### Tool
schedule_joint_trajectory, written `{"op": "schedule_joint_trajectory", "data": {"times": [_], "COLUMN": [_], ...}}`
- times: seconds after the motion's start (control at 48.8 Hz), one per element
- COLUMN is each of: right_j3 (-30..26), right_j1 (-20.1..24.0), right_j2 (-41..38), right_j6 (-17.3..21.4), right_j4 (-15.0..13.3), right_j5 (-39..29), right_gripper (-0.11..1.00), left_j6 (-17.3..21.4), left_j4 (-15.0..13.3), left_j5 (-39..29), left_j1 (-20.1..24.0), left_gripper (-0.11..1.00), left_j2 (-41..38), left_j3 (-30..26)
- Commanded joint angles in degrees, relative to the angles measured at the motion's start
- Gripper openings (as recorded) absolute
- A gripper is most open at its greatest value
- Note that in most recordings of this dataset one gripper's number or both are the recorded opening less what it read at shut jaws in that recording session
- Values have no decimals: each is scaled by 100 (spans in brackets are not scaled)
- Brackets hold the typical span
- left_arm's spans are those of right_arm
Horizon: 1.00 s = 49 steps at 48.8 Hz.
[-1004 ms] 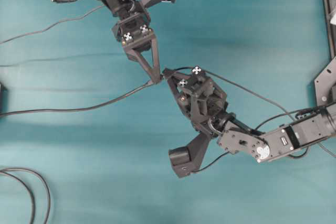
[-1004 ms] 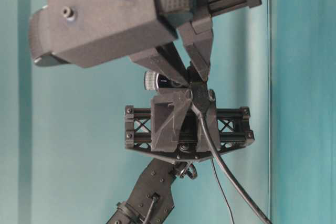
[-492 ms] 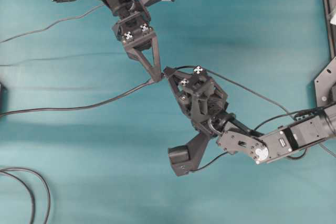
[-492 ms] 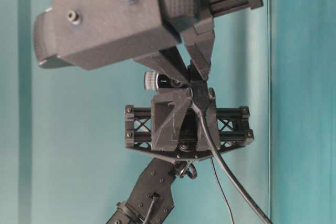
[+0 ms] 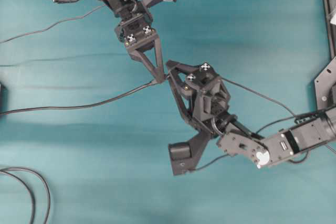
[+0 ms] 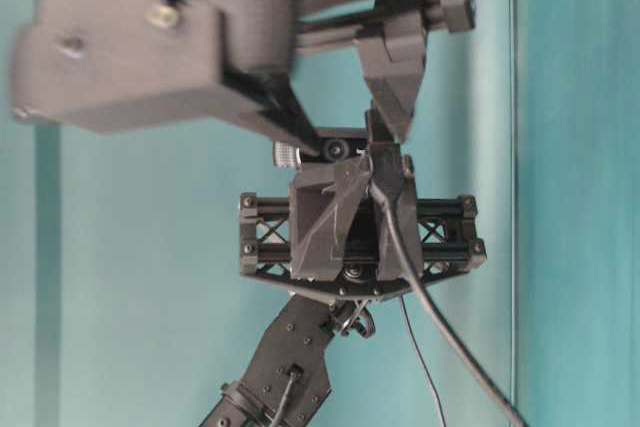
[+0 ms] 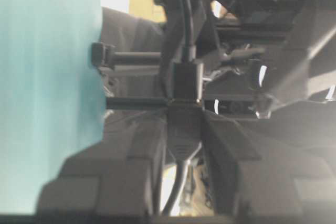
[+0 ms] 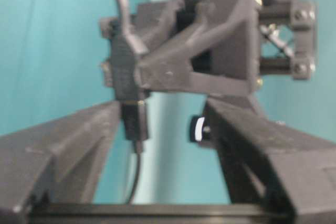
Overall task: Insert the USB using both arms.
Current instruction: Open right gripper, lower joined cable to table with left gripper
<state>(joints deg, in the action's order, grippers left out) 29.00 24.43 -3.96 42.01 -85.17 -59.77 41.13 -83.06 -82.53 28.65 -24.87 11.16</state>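
Note:
The USB [image 8: 135, 120], a small dark rectangular plug on a thin cable, sits joined end to end with the black socket end [image 8: 123, 72] of the other cable. My left gripper [image 7: 184, 119] is shut on that rounded socket end [image 7: 184, 129], and the USB [image 7: 184, 80] points roughly level from it toward my right gripper. My right gripper [image 8: 160, 108] is open. Its fingers are spread wide to either side of the USB, the left one close beside it. From overhead, my left gripper [image 5: 157, 78] and right gripper [image 5: 169, 73] meet tip to tip above the middle of the table.
A thicker cable [image 5: 79, 107] runs left from the joint across the teal table [image 5: 79, 156]. The thin cable [image 5: 252, 94] trails right under my right arm. A looped dark cable [image 5: 37, 182] lies at the front left. A black frame [image 5: 328, 35] borders the right edge.
My right gripper's jaws have spread apart and let go of the USB, which stays in the socket end. The right wrist has shifted slightly. The left gripper has kept its grip.

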Motion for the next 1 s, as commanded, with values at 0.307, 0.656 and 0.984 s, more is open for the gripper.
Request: {"op": "schedule_joint_trajectory", "data": {"times": [0.307, 0.656, 0.984], "right_j3": [-79, 360, 773], "right_j1": [422, 246, 0], "right_j2": [1336, 2180, 2540], "right_j6": [1784, 3797, 4649], "right_j4": [1582, 2083, 2188], "right_j5": [105, 105, 132], "right_gripper": [73, 73, 72], "left_j6": [-237, -422, -1468], "left_j4": [1679, 3190, 5063], "left_j5": [1389, 2355, 3428], "left_j1": [-158, -1037, -1494], "left_gripper": [12, 12, 12], "left_j2": [650, 580, 483], "left_j3": [-62, -97, -114]}}
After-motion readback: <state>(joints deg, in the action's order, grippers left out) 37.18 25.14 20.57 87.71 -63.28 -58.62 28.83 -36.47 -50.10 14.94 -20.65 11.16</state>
